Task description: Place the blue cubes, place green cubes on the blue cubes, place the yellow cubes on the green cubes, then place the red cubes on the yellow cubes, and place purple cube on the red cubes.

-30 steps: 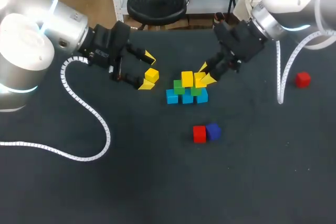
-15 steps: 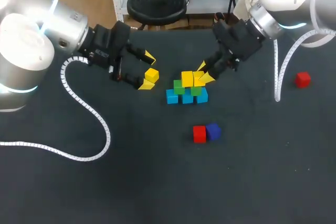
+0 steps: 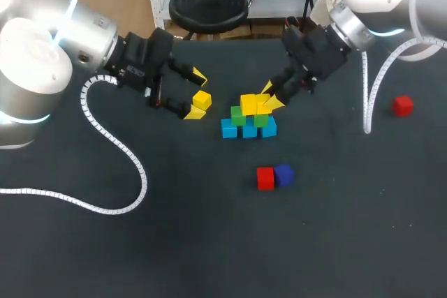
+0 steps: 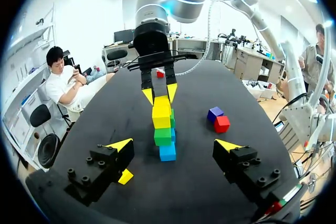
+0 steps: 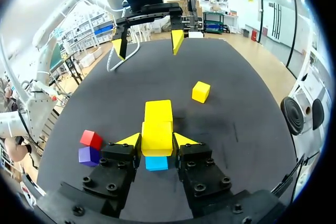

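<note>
Overhead, the right end effector [image 3: 269,99] pinches a yellow cube [image 3: 265,105] atop the green cubes [image 3: 238,116] and blue cubes [image 3: 228,129]. The left end effector [image 3: 195,95] gapes wide, a loose yellow cube [image 3: 202,100] by one tip. A red cube [image 3: 265,179] touches the purple cube [image 3: 283,174] on the counter [image 3: 209,242]. From the left wrist, its fingers stand far apart, the stack [image 4: 164,129] ahead. From the right wrist, both fingers press the yellow cube.

Stack [image 3: 249,118] mid-table; loose cube [image 3: 202,100] left; 2 cubes [image 3: 265,179], seemingly touching, before it; lone cube [image 3: 401,105] far right.
</note>
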`<state>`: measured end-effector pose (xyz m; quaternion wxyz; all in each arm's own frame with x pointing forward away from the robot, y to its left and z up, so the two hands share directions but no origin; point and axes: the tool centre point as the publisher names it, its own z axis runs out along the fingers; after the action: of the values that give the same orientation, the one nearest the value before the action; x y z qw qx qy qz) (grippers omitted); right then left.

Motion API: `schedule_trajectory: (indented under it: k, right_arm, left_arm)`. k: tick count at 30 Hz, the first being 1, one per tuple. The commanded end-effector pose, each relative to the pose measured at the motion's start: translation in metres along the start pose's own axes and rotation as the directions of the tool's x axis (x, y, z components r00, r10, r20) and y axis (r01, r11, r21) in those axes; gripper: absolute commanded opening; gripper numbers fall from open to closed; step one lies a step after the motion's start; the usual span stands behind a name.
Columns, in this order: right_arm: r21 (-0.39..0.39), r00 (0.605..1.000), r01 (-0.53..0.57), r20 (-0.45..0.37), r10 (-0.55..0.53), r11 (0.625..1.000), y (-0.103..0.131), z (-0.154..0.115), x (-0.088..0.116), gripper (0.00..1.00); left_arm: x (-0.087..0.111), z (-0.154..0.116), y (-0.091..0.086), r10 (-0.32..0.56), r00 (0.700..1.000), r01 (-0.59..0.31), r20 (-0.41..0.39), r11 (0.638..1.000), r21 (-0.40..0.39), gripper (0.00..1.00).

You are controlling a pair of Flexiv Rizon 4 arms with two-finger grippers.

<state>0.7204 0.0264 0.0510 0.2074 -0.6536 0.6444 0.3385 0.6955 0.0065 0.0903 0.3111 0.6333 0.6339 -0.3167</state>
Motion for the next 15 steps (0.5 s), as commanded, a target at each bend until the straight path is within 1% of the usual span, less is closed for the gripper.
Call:
schedule_trajectory:
  k: [1, 15]
  right_arm:
    - [-0.003, 1.0, -0.002, 0.001, 0.002, 1.0, -0.0014, 0.0005, 0.001, 0.0]
    - [-0.005, 1.0, -0.007, -0.01, 0.007, 1.0, -0.0006, 0.0006, 0.0011, 0.0]
  left_arm:
    - [0.0011, -0.0004, 0.0001, 0.003, 1.0, -0.003, 0.003, 1.0, 0.0, 1.0]
    - [0.0011, -0.0004, 0.0001, 0.003, 1.0, -0.003, 0.003, 1.0, 0.0, 1.0]
